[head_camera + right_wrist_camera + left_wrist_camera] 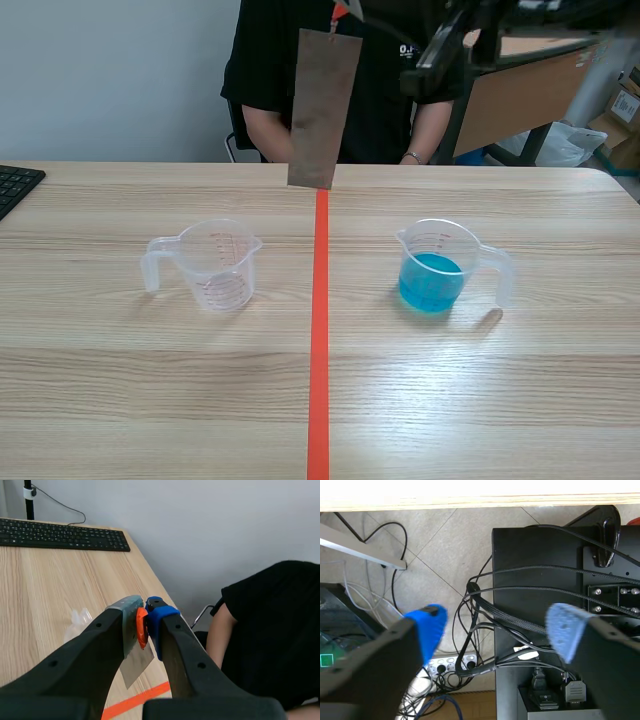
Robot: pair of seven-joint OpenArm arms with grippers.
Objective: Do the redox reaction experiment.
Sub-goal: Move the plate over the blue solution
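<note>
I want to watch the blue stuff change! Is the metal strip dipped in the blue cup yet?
No, the strip hangs in the air from a clip, high above and apart from the blue cup.

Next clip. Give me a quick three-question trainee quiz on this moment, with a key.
1. True or false: the right gripper holds the metal strip in the air, clear of the empty cup.
2. In the scene view, on which side of the tape line does the cup with blue liquid stand? A left, B right.
3. Fill in: the left gripper is ____ (open or shut).
Key: 1 true; 2 B; 3 open.
</note>
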